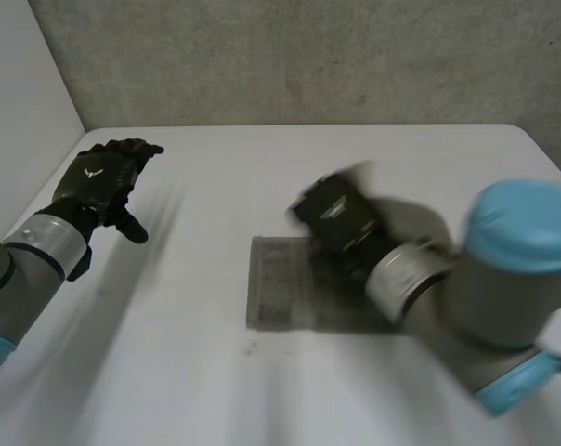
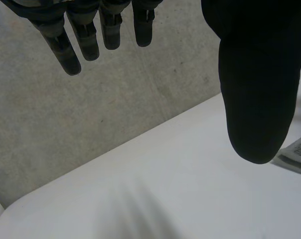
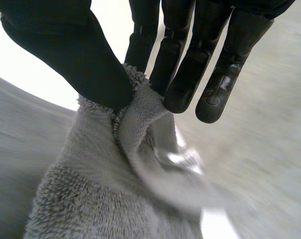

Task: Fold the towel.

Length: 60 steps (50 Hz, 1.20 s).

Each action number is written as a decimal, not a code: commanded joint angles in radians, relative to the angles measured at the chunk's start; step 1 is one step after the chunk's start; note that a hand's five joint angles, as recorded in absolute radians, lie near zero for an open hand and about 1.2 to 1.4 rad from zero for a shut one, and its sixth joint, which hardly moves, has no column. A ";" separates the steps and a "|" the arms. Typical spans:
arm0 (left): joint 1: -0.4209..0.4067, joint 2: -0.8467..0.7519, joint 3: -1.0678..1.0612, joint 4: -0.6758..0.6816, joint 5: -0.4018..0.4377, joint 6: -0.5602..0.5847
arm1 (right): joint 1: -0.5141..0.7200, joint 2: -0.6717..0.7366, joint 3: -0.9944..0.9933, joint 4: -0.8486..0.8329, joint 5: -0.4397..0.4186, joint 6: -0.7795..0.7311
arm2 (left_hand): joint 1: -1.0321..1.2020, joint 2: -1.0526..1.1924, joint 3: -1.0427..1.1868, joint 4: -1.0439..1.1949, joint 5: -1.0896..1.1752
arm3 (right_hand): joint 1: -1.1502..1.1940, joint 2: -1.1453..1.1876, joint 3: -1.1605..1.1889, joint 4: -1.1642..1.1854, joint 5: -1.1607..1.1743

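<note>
right hand: the black right hand (image 3: 66, 55) has its thumb and fingers pressed together on a bunched-up ridge of the soft grey terry-cloth towel (image 3: 105, 189), a proper pinch with the cloth raised off the rest of it

where that grip is: can't tell if it's a corner or an edge; from the head view it's over the towel's right-hand part, and the arm hides that side

left hand: the black left hand (image 1: 104, 177) is spread and relaxed, holding nothing, hovering over the surface well apart from the towel

towel position: lying near the middle of the smooth white surface (image 1: 215, 390); the visible left part is flat with straight edges and square-ish corners

progress: looks mid-fold to me. One side is gripped and up, nothing laid over yet that I can see, so the actual fold-over and flattening are left

texture: thick looped pile, fuzzy at the edges, floppy, and it creases wherever it's pinched

backdrop: rough mottled grey concrete wall (image 1: 308, 56) behind the surface
</note>
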 commanded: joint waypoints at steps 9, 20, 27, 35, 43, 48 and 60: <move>-0.014 -0.011 -0.011 0.000 0.001 0.000 | 0.135 0.138 -0.040 0.014 0.048 0.015 | -0.005 0.009 0.008 0.006 -0.029 | -0.776 -1.006 -1.016 -1.020 -0.979; -0.060 -0.013 -0.015 0.008 0.000 0.003 | -0.202 -0.112 0.178 0.025 0.053 0.194 | -0.005 0.009 0.008 0.006 -0.029 | -0.776 -1.006 -1.016 -1.020 -0.979; -0.066 -0.016 -0.015 0.008 0.000 0.005 | -0.404 -0.131 0.344 0.036 -0.055 0.187 | -0.005 0.009 0.008 0.006 -0.029 | -0.776 -1.006 -1.016 -1.020 -0.979; -0.068 -0.019 -0.017 0.008 0.000 0.005 | -0.537 -0.107 0.415 0.034 -0.195 0.121 | -0.005 0.009 0.008 0.006 -0.029 | -0.066 -0.295 -0.306 -0.310 -0.269; -0.077 -0.016 -0.018 0.008 -0.002 0.005 | -0.541 -0.090 0.361 0.017 -0.154 0.081 | -0.005 0.009 0.008 0.006 -0.029 | 0.445 0.216 0.206 0.202 0.243; -0.078 -0.007 -0.017 0.006 -0.002 0.005 | -0.477 -0.114 0.301 0.013 -0.082 0.092 | -0.005 0.009 0.008 0.006 -0.029 | 0.445 0.216 0.206 0.202 0.243; -0.091 0.055 0.005 -0.006 -0.018 -0.020 | 0.058 0.030 0.030 0.016 0.010 0.131 | -0.004 0.010 0.008 0.007 -0.028 | 0.445 0.216 0.206 0.202 0.243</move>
